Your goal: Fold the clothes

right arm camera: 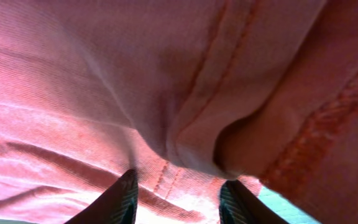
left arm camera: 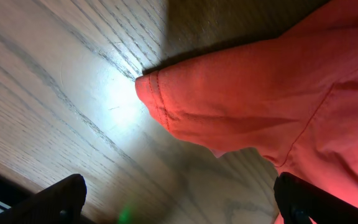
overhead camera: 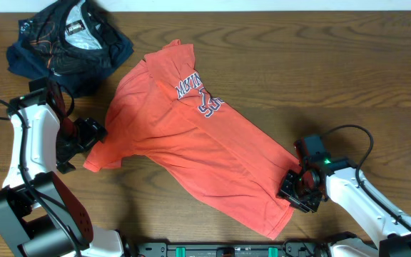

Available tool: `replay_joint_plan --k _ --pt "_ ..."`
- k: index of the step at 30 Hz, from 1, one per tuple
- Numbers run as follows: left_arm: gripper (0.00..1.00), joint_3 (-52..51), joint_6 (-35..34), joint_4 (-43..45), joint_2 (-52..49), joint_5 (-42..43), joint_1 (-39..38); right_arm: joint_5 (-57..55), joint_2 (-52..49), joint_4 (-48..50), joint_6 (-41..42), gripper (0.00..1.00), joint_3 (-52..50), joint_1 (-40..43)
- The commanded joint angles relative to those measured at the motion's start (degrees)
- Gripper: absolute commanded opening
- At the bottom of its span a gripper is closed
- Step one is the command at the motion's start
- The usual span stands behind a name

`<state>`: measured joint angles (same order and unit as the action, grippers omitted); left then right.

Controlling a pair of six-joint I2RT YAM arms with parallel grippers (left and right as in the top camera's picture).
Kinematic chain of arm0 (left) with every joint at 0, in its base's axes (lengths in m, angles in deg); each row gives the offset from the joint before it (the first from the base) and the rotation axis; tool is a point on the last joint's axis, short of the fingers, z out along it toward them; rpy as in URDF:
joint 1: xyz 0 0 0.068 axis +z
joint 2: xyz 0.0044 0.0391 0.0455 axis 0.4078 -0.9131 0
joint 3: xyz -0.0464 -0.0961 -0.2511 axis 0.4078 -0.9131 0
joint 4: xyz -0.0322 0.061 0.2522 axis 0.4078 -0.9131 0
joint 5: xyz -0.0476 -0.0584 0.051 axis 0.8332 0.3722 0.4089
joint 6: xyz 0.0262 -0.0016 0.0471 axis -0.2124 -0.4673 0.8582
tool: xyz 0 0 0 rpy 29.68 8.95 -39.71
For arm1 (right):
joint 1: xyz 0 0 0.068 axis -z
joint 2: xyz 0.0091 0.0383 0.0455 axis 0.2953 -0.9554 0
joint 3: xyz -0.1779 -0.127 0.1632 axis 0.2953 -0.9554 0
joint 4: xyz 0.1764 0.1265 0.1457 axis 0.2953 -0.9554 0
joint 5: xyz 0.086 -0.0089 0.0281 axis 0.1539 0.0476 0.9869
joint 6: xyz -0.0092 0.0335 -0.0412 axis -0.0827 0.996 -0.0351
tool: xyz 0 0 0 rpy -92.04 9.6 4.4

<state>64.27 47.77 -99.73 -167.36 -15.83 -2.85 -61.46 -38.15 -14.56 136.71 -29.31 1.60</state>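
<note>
- The red T-shirt (overhead camera: 191, 150) lies spread on a slant across the middle of the wooden table (overhead camera: 348, 71), rumpled, one end up near the far edge, the other down by the right arm
- White lettering (overhead camera: 200, 94) faces up on the upper part of the shirt
- A sleeve corner (left arm camera: 166, 99) with its stitched hem rests flat on the wood at the shirt's left side
- Left gripper (overhead camera: 93, 135) sits just beside that left edge, jaws spread wide, nothing in them; in its wrist view both dark fingertips (left arm camera: 58, 198) stand apart, the left one over bare wood, the right one over the shirt's edge
- Right gripper (overhead camera: 300, 187) is down at the shirt's lower right edge, right against the cloth
- In its wrist view the fingers (right arm camera: 118, 198) stand partly apart with a bunched fold of red cloth and hem just above them; whether they're truly pinching it, I can't tell
- A dark garment (overhead camera: 66, 43) lies heaped in the far left corner, apart from the shirt
</note>
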Motion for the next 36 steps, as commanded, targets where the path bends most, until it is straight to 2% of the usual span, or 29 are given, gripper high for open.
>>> replay_joint_plan --k 1,8,18,33,36 --pt "0.98 0.9 0.1 -0.3 0.7 -0.6 0.1 -2.5 -0.1 -1.0 0.9 0.4 0.7 -0.6" --pt "0.98 0.9 0.1 -0.3 0.7 -0.6 0.1 -4.6 -0.1 -5.3 -0.4 0.43 4.0 -0.6" --pt "0.98 0.9 0.2 -0.3 0.7 -0.7 0.1 -3.7 -0.1 -4.7 -1.2 0.44 3.6 -1.1" --pt "0.98 0.9 0.3 -0.3 0.7 -0.6 0.1 -3.5 -0.1 -2.4 1.0 0.42 1.5 -2.6" --pt "0.98 0.9 0.3 -0.3 0.7 -0.6 0.1 -2.8 -0.1 -2.0 1.0 0.39 1.5 -2.6"
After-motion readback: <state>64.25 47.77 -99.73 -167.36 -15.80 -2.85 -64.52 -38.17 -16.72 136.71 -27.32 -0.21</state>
